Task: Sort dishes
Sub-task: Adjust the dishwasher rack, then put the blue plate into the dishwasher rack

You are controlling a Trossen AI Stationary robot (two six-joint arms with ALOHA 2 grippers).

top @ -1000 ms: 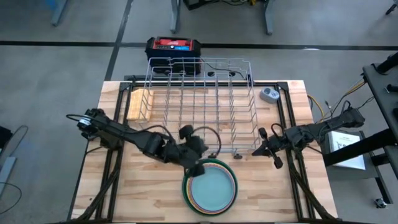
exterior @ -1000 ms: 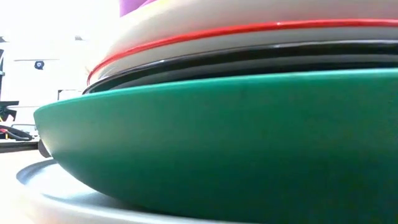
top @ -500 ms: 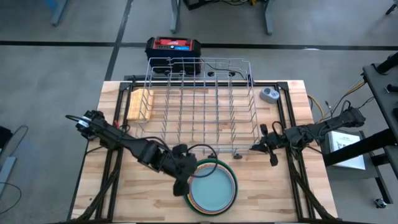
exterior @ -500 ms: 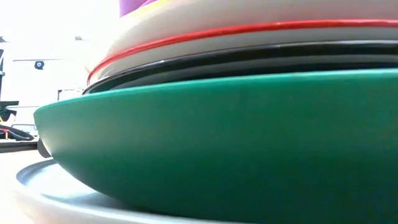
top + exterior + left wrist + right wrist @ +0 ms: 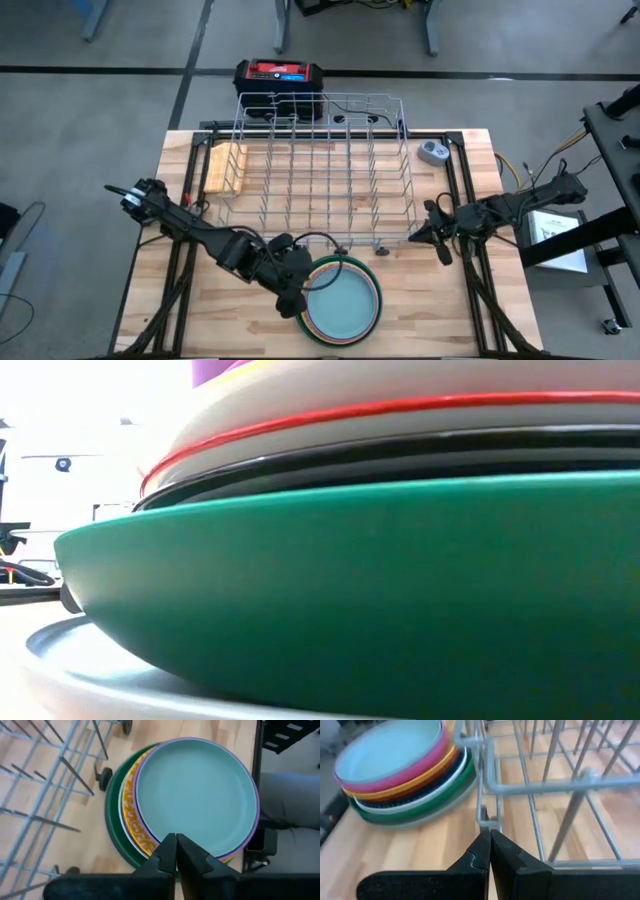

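The dishes stand in one stack (image 5: 342, 300) on the wooden table near its front edge, the pale blue plate (image 5: 197, 790) on top. Under it show purple, pink, patterned yellow, white, dark and green rims (image 5: 410, 775). In the low view the green plate (image 5: 380, 590) fills the picture. My left gripper (image 5: 297, 297) is shut at the stack's left rim, its fingertips (image 5: 176, 839) over the top plate's edge. My right gripper (image 5: 422, 236) is shut at the near right corner of the silver wire rack (image 5: 320, 170), which holds no plates. My left gripper has its shut fingertips over the pale blue plate's rim (image 5: 172, 831), on the stack's left side, coming from the table's left. I cannot tell whether they touch it. My right gripper's shut tips (image 5: 490, 836) stand right by the rack's corner post (image 5: 487, 817); I cannot tell whether they touch.
A red and black box (image 5: 278, 75) sits beyond the table's far edge. A small grey round device (image 5: 432, 152) lies right of the rack, and a pale wooden block (image 5: 228, 160) at its left end. Bare wood lies left and right of the stack.
My left gripper, fingers still together, has gone from the stack's far-left rim toward the table's near edge and a little left, ending at the stack's left rim. The plates have stayed where they were.
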